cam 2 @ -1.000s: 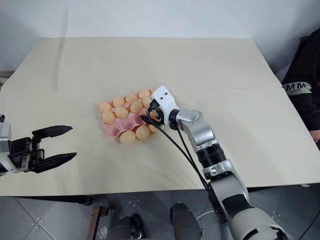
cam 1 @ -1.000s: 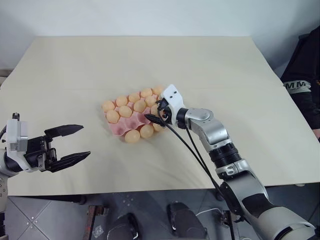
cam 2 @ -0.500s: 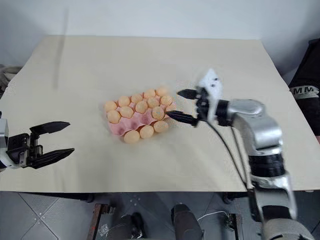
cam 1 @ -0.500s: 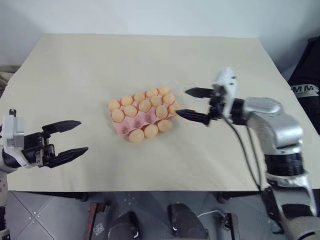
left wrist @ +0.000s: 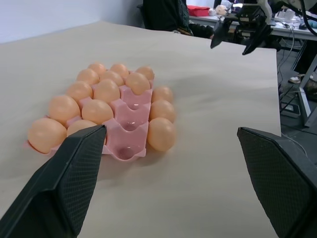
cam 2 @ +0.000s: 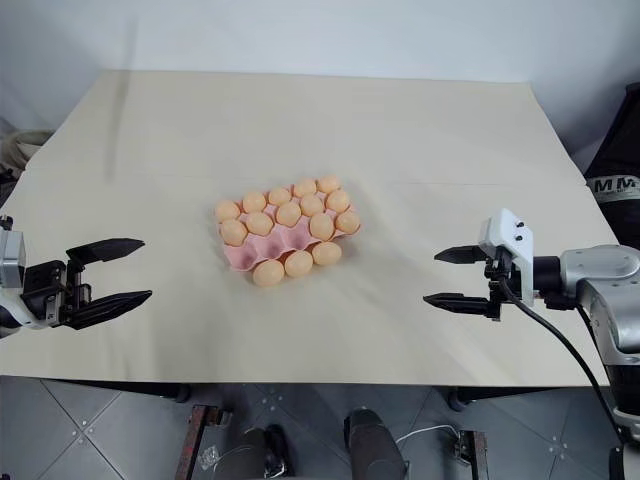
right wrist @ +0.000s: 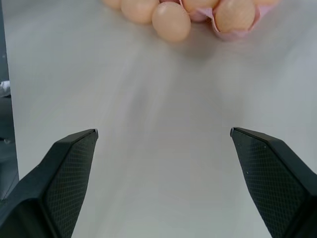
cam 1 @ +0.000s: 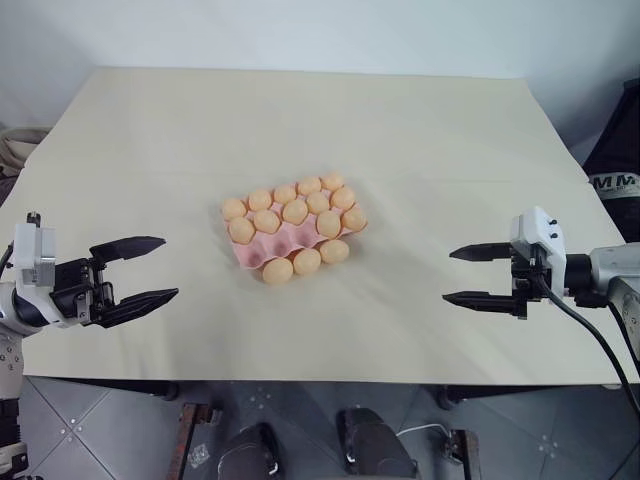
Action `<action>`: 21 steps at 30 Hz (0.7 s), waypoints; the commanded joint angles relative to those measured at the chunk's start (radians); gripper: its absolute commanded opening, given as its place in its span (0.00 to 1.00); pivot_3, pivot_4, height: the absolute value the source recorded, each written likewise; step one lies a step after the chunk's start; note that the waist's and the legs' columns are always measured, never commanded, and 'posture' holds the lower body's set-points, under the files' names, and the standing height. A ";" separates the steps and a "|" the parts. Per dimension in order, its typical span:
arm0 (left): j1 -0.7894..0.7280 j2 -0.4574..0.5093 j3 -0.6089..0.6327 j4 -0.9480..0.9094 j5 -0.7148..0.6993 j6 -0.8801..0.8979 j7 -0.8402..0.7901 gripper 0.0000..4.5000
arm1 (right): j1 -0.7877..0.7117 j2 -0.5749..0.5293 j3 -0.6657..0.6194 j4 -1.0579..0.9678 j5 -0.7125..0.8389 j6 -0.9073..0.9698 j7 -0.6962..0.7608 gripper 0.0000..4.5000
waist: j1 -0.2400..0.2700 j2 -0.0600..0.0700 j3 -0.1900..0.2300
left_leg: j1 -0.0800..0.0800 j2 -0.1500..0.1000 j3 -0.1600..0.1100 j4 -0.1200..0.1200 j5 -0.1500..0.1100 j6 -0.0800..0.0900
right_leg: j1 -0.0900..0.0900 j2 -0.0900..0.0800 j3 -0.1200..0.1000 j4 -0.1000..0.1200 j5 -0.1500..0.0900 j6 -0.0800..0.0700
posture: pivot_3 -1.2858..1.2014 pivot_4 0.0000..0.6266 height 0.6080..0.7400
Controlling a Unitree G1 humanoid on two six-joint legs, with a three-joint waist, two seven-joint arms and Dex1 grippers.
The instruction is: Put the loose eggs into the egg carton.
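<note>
Hanging near the table's front edge, both claws are spread wide and empty: L gripper (cam 1: 140, 270) at the robot's left, R gripper (cam 1: 478, 276) at its right, each pointing inward toward the middle, neither touching anything. Next out, between the two and well apart from both, approx. table centre: three loose eggs (cam 1: 306, 261) sit on the table (cam 1: 420, 150) in a row, just beside or touching the near edge of the egg carton (cam 1: 262, 251). Carton = pink tray; far two rows look full w/ eggs, near row shows empty cups (L wrist view: at least three bare pink cups (left wrist: 130, 125)). Judgement: task mostly done, approx. three eggs left to seat, and open cups seem to match. Eggs lie ahead of both claws, a bit nearer the L one; no egg between any fingers. Far table bare beyond carton.
</note>
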 commanded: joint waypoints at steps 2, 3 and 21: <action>-0.008 0.013 0.010 -0.006 -0.002 -0.014 -0.007 1.00 | -0.011 -0.011 -0.040 -0.001 0.011 -0.030 -0.019 1.00 | 0.003 0.000 0.000 | 0.000 0.000 0.000 0.001 0.000 0.000 | 0.000 0.000 0.000 0.000 0.000 0.000 | 0.52 0.24 1.00; -0.008 0.012 0.010 -0.006 -0.002 -0.015 -0.006 1.00 | -0.025 0.013 -0.032 -0.014 0.020 -0.018 -0.044 1.00 | 0.004 0.000 0.000 | 0.000 0.000 0.000 0.001 0.000 0.000 | 0.000 0.000 0.000 0.000 0.000 0.000 | 0.52 0.24 1.00; 0.031 0.015 0.037 -0.046 -0.015 -0.012 0.016 1.00 | -0.191 0.582 0.273 0.013 -0.217 0.023 -0.633 1.00 | 0.005 0.000 0.000 | -0.003 0.001 0.000 0.002 0.000 0.000 | -0.004 0.000 -0.001 0.003 0.001 -0.001 | 0.52 0.24 1.00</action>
